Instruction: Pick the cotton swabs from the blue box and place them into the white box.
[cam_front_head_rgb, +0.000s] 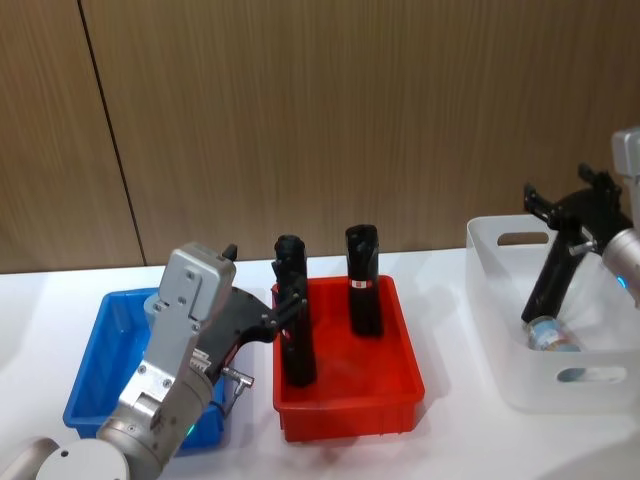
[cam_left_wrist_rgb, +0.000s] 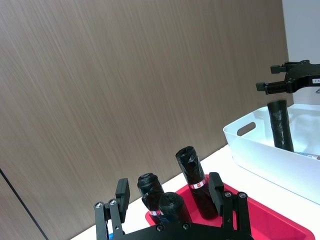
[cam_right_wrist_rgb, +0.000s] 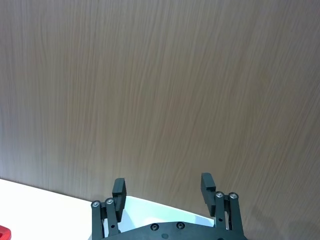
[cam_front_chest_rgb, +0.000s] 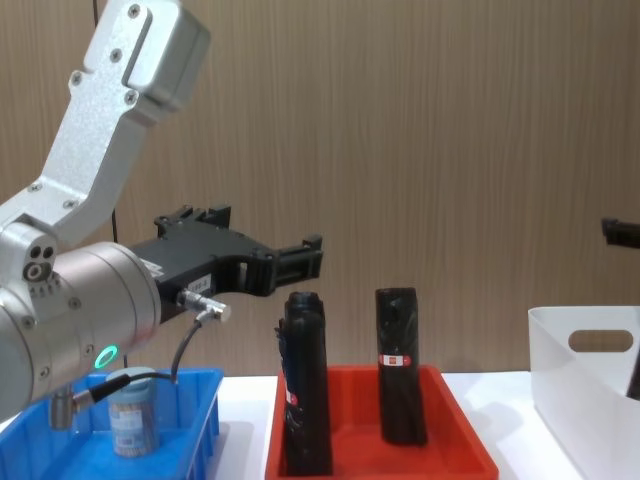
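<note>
The work looks to be between picks: one swab (cam_front_head_rgb: 552, 334) already lies in the white box (cam_front_head_rgb: 520, 380), and at least one more swab jar (cam_front_chest_rgb: 131, 418) stands in the blue box (cam_front_chest_rgb: 195, 440), so the next move probably calls for a gripper to come down over that jar and close on it. The left gripper (cam_front_chest_rgb: 305, 257) hangs above the blue box, with the jar below and behind its tips and the red tray (cam_front_head_rgb: 400, 400) with three black rolls (cam_front_head_rgb: 364, 282) just ahead of it; its fingers are spread wide and hold nothing. The right gripper (cam_front_head_rgb: 565, 200) hovers over the white box, fingers parted and empty, a black roll (cam_front_head_rgb: 552, 275) leaning in the box just beneath it and the swab lower still.
</note>
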